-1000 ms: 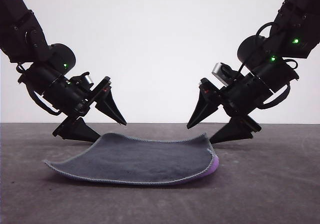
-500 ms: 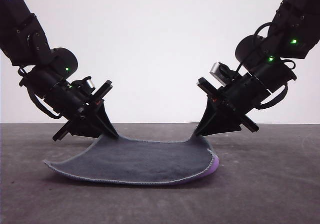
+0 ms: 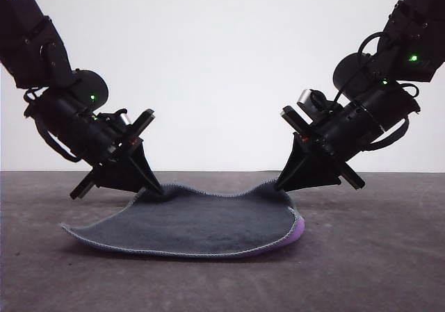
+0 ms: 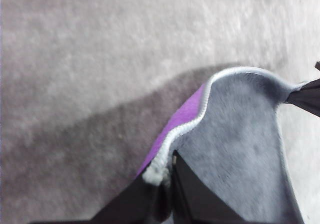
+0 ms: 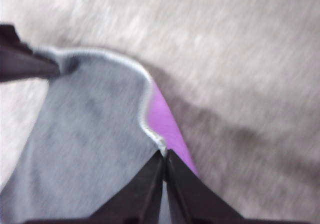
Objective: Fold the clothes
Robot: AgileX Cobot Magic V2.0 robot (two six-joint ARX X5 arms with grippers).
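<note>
The clothes [image 3: 201, 222] are one small cloth lying dark grey face up on the table, with light grey edging and purple showing at its front right edge. My left gripper [image 3: 154, 187] is shut on the cloth's far left corner, my right gripper [image 3: 281, 185] shut on its far right corner. Both corners are raised a little, and the far edge sags between them. In the left wrist view the fingers pinch the stitched corner [image 4: 159, 171], with the purple underside [image 4: 175, 129] exposed. The right wrist view shows the same pinch on the clothes [image 5: 90, 134], purple underside [image 5: 167, 124] beside the fingers.
The table [image 3: 375, 256] is a dark grey felt-like surface with open room around the cloth on all sides. A plain white wall [image 3: 222, 62] stands behind it.
A second ago both grippers hung open over the far corners. They came down and shut on the corners, the right arm shifting a little to the right.
</note>
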